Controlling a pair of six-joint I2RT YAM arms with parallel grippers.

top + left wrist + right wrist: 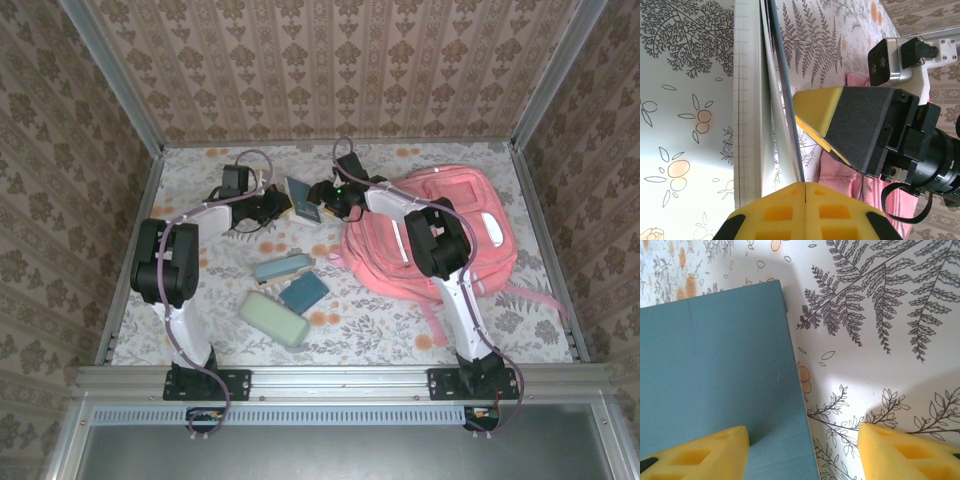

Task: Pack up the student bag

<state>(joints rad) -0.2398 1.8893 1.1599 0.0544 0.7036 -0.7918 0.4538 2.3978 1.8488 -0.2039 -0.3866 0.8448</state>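
L gripper (pixel 804 192): fingers pressed together, pinching book (pixel 715 365) edge.
R gripper (pixel 802 432): fingers spread; one over book cover, other over table (pixel 380 320).
Bag (pixel 470 195): pink, flat on table, right side, under R arm.

1. A teal-covered book (pixel 303 200) sits tilted at the far middle of the bench (pixel 400 330), showing a plain cover and white page edges.
2. A pale green pencil case (pixel 273 318) lies angled nearest the front edge.
3. A dark teal pouch (pixel 303 291) lies just beside it.
4. A grey-blue oblong case (pixel 282 268) lies just beyond the pouch.
5. The bench cloth is white, printed with ferns and orange flowers.
6. Brown patterned wallpaper (pixel 330 60) lines the walls, and an aluminium rail (pixel 340 378) runs along the front.
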